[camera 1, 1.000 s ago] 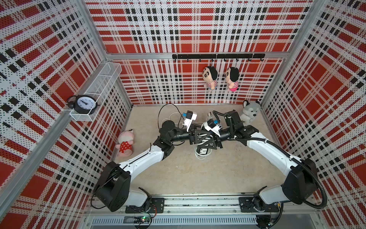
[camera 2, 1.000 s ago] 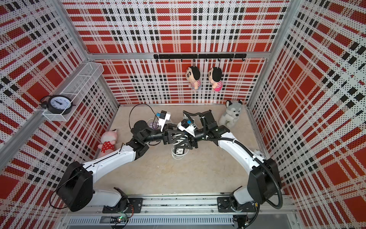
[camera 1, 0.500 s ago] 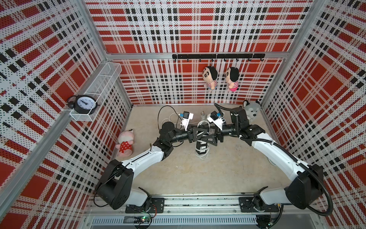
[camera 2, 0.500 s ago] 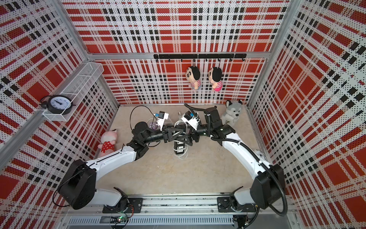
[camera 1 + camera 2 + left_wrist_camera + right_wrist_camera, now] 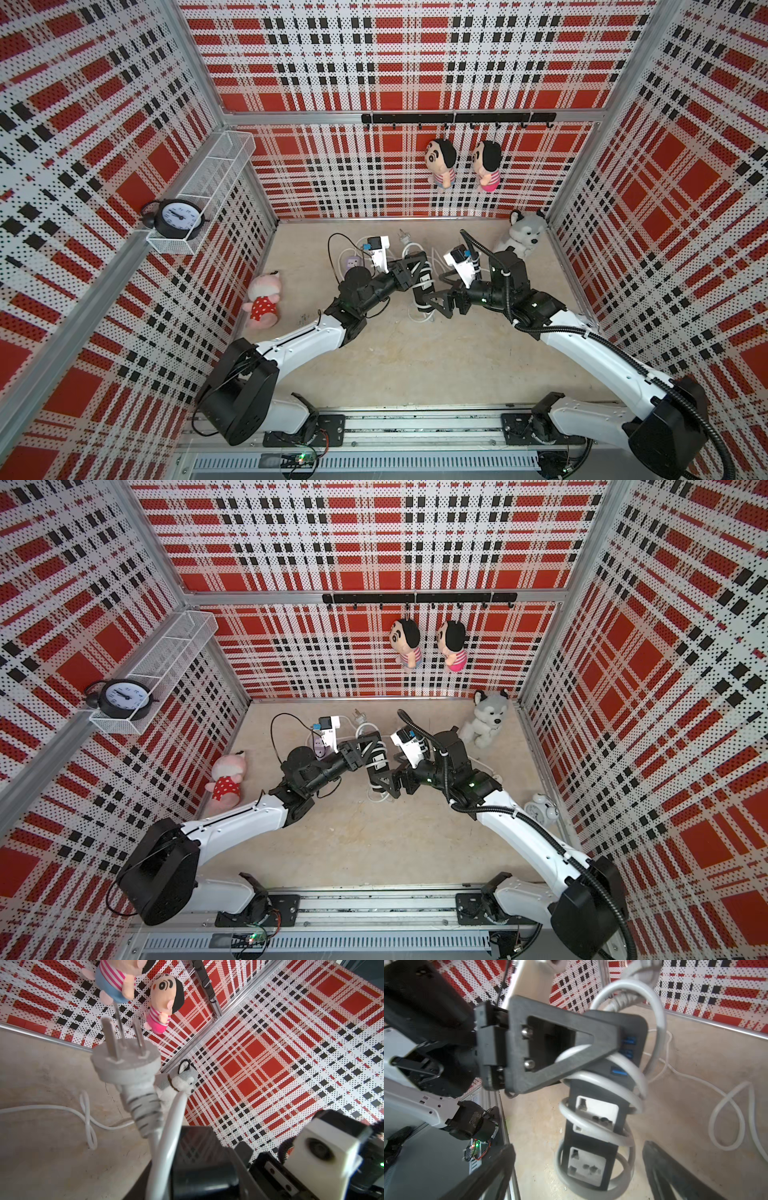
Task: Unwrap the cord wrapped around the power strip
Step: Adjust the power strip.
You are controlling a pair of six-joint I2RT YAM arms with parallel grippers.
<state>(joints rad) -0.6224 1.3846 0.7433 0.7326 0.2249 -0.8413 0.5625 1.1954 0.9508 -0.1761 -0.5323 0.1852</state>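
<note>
Bright, even light fills both top views. Shadows on the floor [image 5: 415, 365] are faint and soft. The walls [image 5: 83, 124] splay and stretch toward the picture edges, as through a wide lens. In the right wrist view, the cord [image 5: 602, 1126] coiled between the right fingers [image 5: 675, 1176] is only slightly blurred, and the fingers themselves look soft. In the left wrist view, the plug [image 5: 124, 1064] is slightly soft and the walls behind it are sharp.

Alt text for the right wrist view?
The left hand grips one end of a black power strip, with a white cord coiled around it. Loose cord lies on the table; the right hand, open, flanks the strip's other end.
</note>
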